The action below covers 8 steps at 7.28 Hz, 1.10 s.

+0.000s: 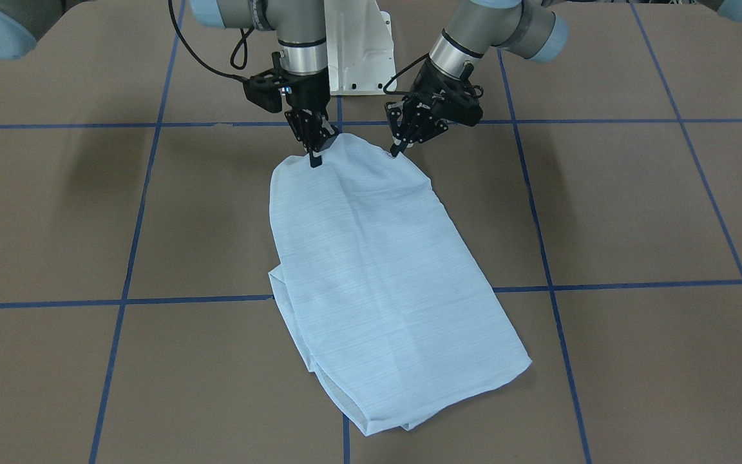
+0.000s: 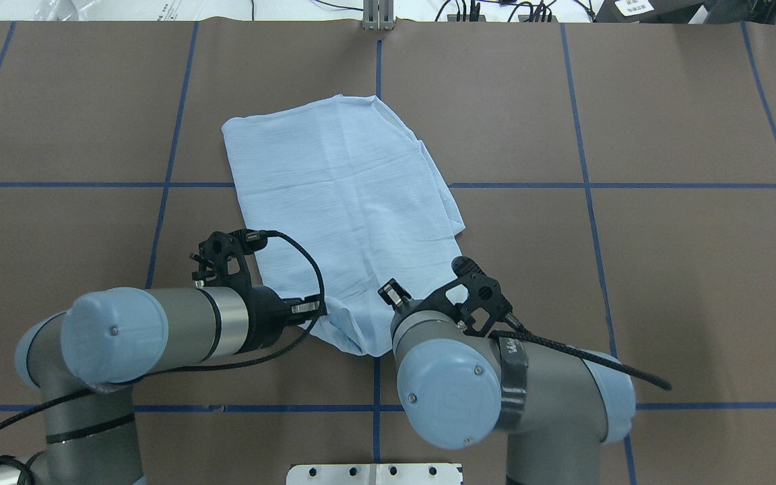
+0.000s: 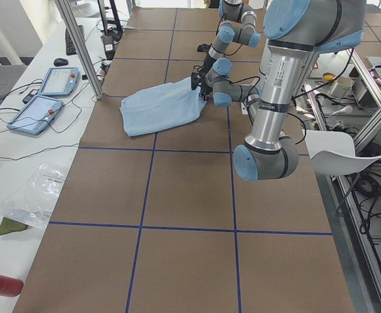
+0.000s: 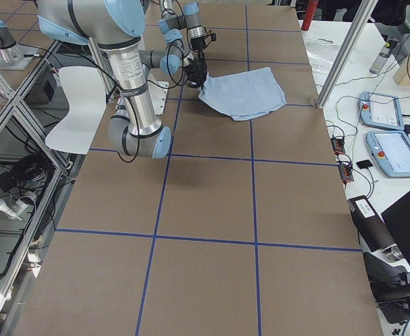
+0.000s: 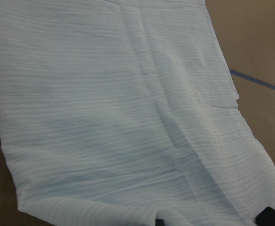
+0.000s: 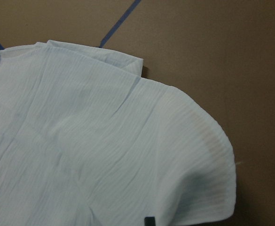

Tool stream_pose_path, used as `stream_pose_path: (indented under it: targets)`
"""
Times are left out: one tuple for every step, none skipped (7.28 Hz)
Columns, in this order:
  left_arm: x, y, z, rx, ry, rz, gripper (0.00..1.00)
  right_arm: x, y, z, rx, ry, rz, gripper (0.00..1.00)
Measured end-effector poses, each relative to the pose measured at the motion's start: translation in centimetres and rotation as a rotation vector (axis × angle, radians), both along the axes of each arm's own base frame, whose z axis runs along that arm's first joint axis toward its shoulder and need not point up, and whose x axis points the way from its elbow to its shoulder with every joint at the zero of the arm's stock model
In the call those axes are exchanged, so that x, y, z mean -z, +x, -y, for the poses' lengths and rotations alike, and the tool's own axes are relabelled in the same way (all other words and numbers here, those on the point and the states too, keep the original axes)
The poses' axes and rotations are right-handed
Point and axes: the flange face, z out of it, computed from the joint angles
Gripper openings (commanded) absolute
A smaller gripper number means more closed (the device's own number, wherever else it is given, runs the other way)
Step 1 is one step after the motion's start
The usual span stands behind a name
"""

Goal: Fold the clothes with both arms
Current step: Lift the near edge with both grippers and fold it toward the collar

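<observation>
Shirt (image 1: 384, 270) lies as a long folded panel on the worktop (image 1: 635, 206), centre. Left gripper (image 1: 399, 150) and right gripper (image 1: 315, 159) each pinch its robot-side edge. Judged step: crosswise fold; next, lift and carry this edge evenly forward.

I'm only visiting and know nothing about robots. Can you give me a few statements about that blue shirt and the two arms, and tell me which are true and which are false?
1. The left gripper and the right gripper both pinch the shirt at its edge nearest the robot. True.
2. The shirt lies spread open with both sleeves stretched out. False: it is folded into a long, narrow shape, and no sleeve sticks out.
3. The brown table is marked with blue lines in a grid. True.
4. The shirt's far end hangs over the table's edge. False: the shirt's far end lies on the table.
</observation>
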Motion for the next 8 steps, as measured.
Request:
stream_pose_path:
  targets:
    - [1.5,-0.2,-2.2,-0.031,-0.011,-0.028,0.00,0.8,1.0,-1.6,0.014,0.008,0.000,0.00]
    - [3.3,-1.2,-4.2,-0.060,-0.022,-0.045,0.00,1.4,1.9,-2.5,0.022,0.012,-0.001,0.00]
    - [4.8,-2.4,-5.6,-0.080,-0.032,-0.052,0.00,2.0,2.7,-3.0,0.027,0.014,-0.002,0.00]
    - [5.6,-3.2,-6.3,-0.090,-0.036,-0.053,0.00,2.5,2.9,-3.2,0.032,0.016,-0.005,0.00]
    - [5.8,-3.4,-6.4,-0.094,-0.037,-0.043,0.00,2.9,2.9,-3.0,0.033,0.021,-0.008,0.00]
    - [5.8,-3.5,-5.9,-0.086,-0.033,-0.020,0.00,3.2,2.8,-2.1,0.027,0.031,-0.016,0.00]
    - [6.0,-3.9,-4.5,-0.062,-0.016,0.008,0.00,3.5,2.5,-0.7,0.016,0.044,-0.032,0.00]
    - [6.2,-4.7,-2.2,-0.025,0.012,0.041,0.00,3.9,1.9,1.1,0.006,0.060,-0.056,0.00]
